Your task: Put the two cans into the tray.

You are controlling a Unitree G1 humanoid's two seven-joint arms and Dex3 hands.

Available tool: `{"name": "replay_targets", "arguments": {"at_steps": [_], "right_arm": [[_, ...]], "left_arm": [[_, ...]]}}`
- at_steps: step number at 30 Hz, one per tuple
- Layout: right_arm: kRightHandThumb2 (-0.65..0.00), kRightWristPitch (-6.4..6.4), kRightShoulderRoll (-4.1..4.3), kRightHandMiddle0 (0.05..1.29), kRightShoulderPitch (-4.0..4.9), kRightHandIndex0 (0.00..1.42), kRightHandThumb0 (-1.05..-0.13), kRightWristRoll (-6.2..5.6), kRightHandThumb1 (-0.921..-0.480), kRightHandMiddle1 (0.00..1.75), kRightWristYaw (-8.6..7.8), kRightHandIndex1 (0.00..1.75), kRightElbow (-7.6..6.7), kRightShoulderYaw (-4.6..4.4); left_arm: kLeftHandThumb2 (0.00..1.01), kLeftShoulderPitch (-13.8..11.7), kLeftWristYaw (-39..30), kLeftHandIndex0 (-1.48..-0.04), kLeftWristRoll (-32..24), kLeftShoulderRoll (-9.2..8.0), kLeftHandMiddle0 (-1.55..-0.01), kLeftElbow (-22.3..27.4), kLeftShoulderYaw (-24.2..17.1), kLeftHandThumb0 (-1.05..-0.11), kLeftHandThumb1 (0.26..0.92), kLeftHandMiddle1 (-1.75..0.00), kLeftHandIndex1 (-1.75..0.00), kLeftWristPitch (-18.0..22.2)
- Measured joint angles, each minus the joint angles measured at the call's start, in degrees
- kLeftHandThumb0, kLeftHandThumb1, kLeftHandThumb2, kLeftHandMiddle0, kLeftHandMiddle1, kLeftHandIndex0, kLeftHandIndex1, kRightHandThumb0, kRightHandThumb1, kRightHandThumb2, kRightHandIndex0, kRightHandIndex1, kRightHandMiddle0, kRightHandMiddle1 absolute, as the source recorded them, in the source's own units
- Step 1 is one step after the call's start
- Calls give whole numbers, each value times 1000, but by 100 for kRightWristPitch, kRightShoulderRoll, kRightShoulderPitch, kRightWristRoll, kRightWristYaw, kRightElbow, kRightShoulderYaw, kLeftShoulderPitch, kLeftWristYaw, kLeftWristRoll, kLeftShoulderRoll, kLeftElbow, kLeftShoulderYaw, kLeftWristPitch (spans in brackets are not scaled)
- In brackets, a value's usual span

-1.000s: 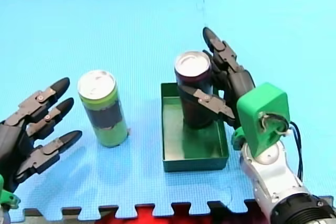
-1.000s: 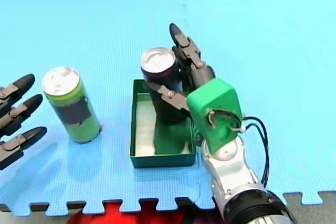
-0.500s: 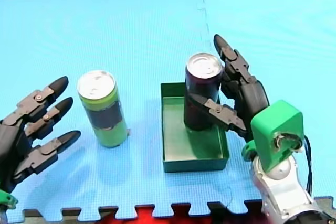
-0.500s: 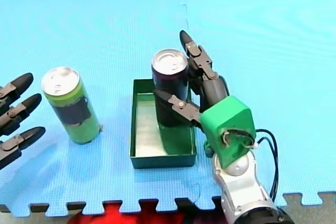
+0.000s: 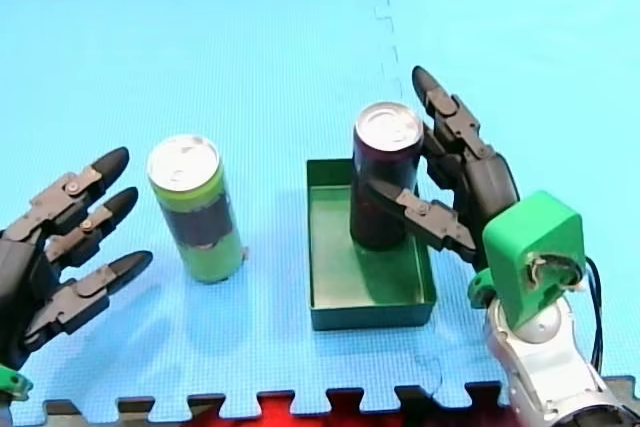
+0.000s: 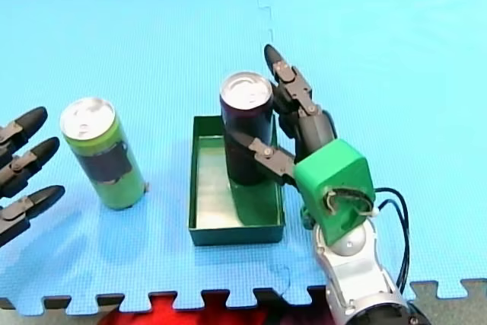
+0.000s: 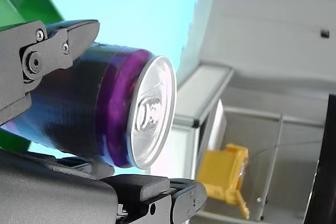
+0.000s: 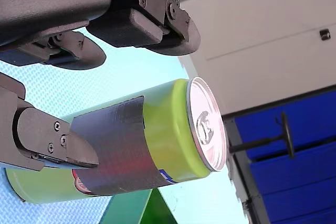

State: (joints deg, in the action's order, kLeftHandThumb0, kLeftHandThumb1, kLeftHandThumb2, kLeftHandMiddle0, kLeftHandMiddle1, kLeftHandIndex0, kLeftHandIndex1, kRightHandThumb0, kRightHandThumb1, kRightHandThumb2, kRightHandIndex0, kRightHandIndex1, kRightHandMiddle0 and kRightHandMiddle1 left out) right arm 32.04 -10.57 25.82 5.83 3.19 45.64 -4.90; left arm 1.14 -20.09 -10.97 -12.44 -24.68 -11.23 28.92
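Nearest, at the mat's front left, the left hand (image 5: 65,247) holds nothing, fingers uncurled and pointed toward the green can (image 5: 195,209), which stands upright on the mat (image 5: 250,57) well left of the tray (image 5: 370,314). That looks like a hand waiting its turn at the second can. Nearest on the other side, the right hand (image 5: 460,182) wraps the purple can (image 5: 380,167), thumb across its front and fingers behind, keeping it upright in the tray's far right corner. Its base probably sits on the tray floor, though the head views leave this uncertain. The first wrist view adds the finger (image 7: 63,38) pressed against the purple side, though the grip is loosening. The second wrist view shows the green can's dark band.
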Motion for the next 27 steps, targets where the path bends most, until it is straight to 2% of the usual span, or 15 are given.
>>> {"name": "replay_targets", "arguments": {"at_steps": [5, 9, 12, 15, 18, 24, 27], "right_arm": [[-7, -7, 5, 265, 6, 343, -1048, 21, -835, 9, 45, 15, -1, -4], [-9, -100, 39, 264, 4, 340, -1048, 208, -841, 7, 237, 12, -27, -49], [-9, -202, 92, 265, -18, 340, -1048, 309, -844, 6, 329, 11, -119, -80], [-9, -225, 178, 267, -115, 340, -1048, 335, -848, 6, 310, 10, -225, -82], [-9, -191, 268, 268, -224, 342, -1048, 301, -851, 6, 236, 10, -258, -67], [-8, -1, 442, 278, -423, 357, -1048, 236, -855, 8, 172, 15, -291, -22], [-9, 37, 499, 283, -493, 363, -1048, 219, -859, 10, 132, 17, -341, -9]], "left_arm": [[31, 33, -10, -411, 1, -8, -459, -57, -2, -1048, 921, 0, 0, 9], [31, 42, -28, -412, 1, -9, -460, -83, -4, -1048, 921, -1, 0, 21], [30, 41, -32, -413, 0, -9, -461, -82, -9, -1048, 921, -1, -1, 29], [30, 32, -38, -415, -3, -9, -463, -66, -11, -1048, 921, -2, -2, 33], [30, 20, -46, -416, -15, -9, -463, -37, -13, -1048, 921, -2, -2, 35], [30, 17, -60, -416, -43, -10, -461, -31, -25, -1048, 921, -1, -1, 38], [30, 25, -75, -417, -53, -16, -463, -40, -32, -1048, 921, -2, -2, 40]]}}
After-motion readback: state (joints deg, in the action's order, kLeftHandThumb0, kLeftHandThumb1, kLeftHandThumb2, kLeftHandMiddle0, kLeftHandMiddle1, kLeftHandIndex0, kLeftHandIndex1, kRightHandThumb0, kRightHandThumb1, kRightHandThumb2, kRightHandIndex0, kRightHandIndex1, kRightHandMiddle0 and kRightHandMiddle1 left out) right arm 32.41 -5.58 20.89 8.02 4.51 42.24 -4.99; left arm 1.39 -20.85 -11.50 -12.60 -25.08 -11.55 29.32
